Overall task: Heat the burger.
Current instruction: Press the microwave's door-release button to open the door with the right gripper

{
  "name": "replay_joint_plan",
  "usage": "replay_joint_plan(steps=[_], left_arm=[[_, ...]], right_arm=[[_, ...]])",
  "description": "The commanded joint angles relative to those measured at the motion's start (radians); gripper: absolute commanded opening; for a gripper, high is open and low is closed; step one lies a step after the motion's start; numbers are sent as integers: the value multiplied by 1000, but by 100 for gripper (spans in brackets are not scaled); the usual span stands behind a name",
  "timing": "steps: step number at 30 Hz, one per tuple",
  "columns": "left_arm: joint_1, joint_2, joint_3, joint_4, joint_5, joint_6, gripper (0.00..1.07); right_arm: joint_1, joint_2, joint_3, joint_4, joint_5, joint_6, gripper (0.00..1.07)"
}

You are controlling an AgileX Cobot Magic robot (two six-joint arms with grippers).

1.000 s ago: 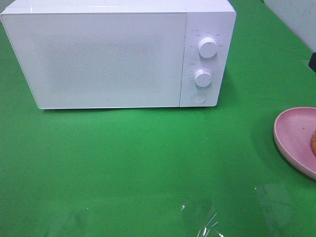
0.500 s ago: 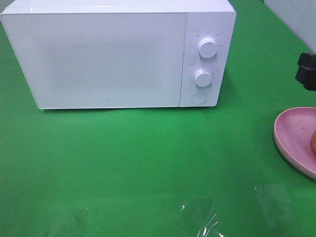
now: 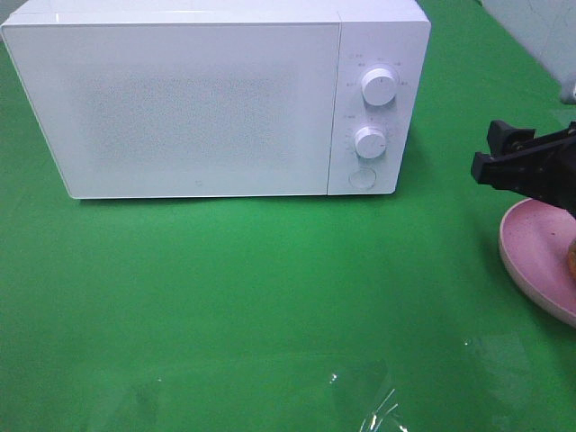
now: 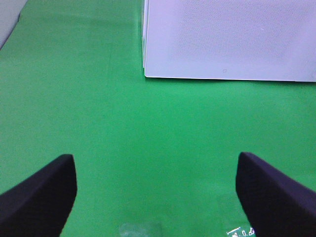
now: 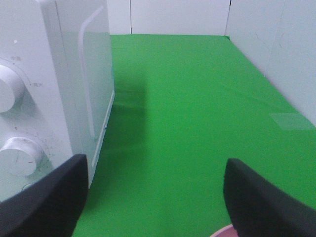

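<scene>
Only a thin golden-brown sliver of the burger [image 3: 572, 258] shows at the right edge of the exterior high view, resting on a pink plate [image 3: 531, 243]. My right gripper [image 3: 487, 150] reaches in from the right, just above the plate's far rim, open with nothing between its fingers. In the right wrist view that gripper [image 5: 155, 197] points along the side of the white microwave [image 5: 54, 84]. My left gripper [image 4: 155, 197] is open and empty over the green cloth, facing the microwave's front [image 4: 227, 39]. It is out of the exterior view.
The white microwave [image 3: 180, 108] stands at the back with its door shut, two knobs [image 3: 379, 87] and a round button [image 3: 362, 178] on its right panel. A crinkled clear film [image 3: 378, 409] lies near the front edge. Green cloth [image 3: 270, 288] covers the table.
My right gripper has come into the exterior view from the right edge and moved left, now over the plate's far rim. The left gripper and the microwave are unchanged.
</scene>
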Motion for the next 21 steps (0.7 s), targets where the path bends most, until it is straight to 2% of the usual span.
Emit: replay_joint_plan(steps=[1, 4, 6, 9, 11, 14, 15, 21], left_arm=[[3, -21, 3, -3, -11, -4, 80], [3, -21, 3, -3, -11, -4, 80], [3, -21, 3, -3, -11, -4, 80], [3, -21, 3, -3, -11, -4, 80], [3, -21, 3, -3, -11, -4, 80], [3, -21, 3, -3, -11, -4, 80], [3, -21, 3, -3, -11, -4, 80], [3, -21, 3, -3, -11, -4, 80]], right_arm=[[74, 36, 0, 85, -83, -41, 75], [116, 55, 0, 122, -120, -57, 75], [200, 98, 0, 181, -178, -60, 75], [222, 109, 0, 193, -188, -60, 75], [301, 151, -12, 259, -230, -61, 75], [321, 162, -22, 282, -231, -64, 75], [357, 182, -43, 317, -229, -79, 75], [424, 231, -117, 356, -229, -114, 75]])
